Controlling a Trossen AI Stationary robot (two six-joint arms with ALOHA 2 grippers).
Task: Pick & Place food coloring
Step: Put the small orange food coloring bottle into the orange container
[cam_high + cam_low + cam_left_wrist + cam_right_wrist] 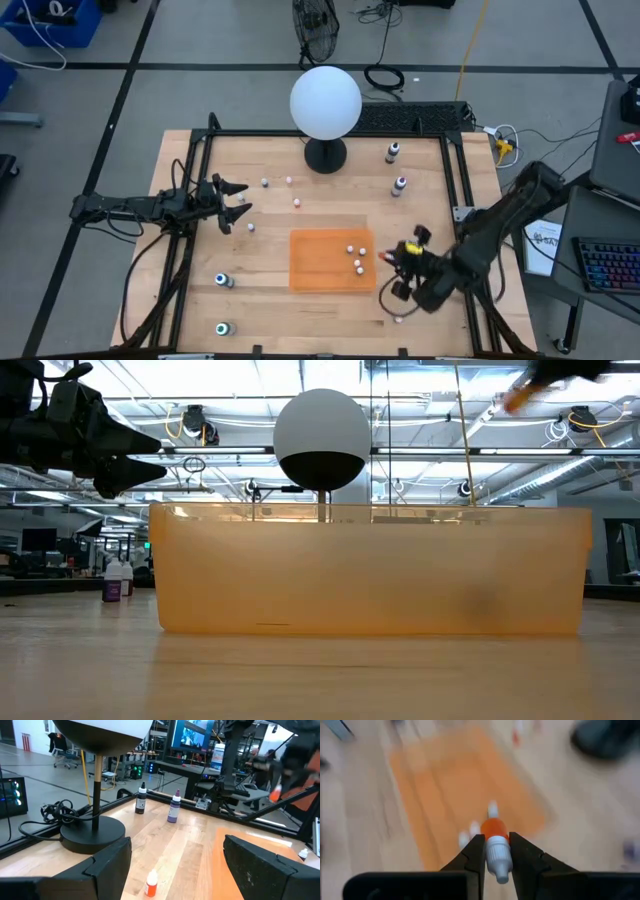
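Right up close in the right wrist view, the right gripper (497, 852) is clamped on a little orange bottle (495, 845) with a white cap, held between both fingers; so that one's off the table, hanging near the right edge of the orange mat (330, 262) toward the front-right part of the table (270, 210); seen from above, the right gripper (403, 262) sits just off the mat's right side.

On the mat, near its right edge, a few small white-capped bottles (357, 256) stand close together; the same cluster shows as blurry white caps (475, 827) beyond the held bottle.

Along the front-left part of the table, two more bottles with greenish-blue tops (222, 281) stand well apart from the mat, one nearer the front edge (221, 328).

Left gripper (232, 205) hovers over the left side of the table, fingers spread wide and holding nothing; from its wrist view you see its dark fingers (107, 862) with a small orange bottle (151, 885) standing on the wood between them, not touched.

Further in, some loose tiny bottles (296, 202) are scattered around the table's middle, between the left gripper and the lamp.

Toward the back edge there's the big white globe lamp (325, 103) on its black base; off to its right stand a purple bottle (399, 186) and a dark bottle (391, 152), the dark one closer to the back-right corner; both show in the left wrist view too, purple (174, 808) and dark (141, 800).
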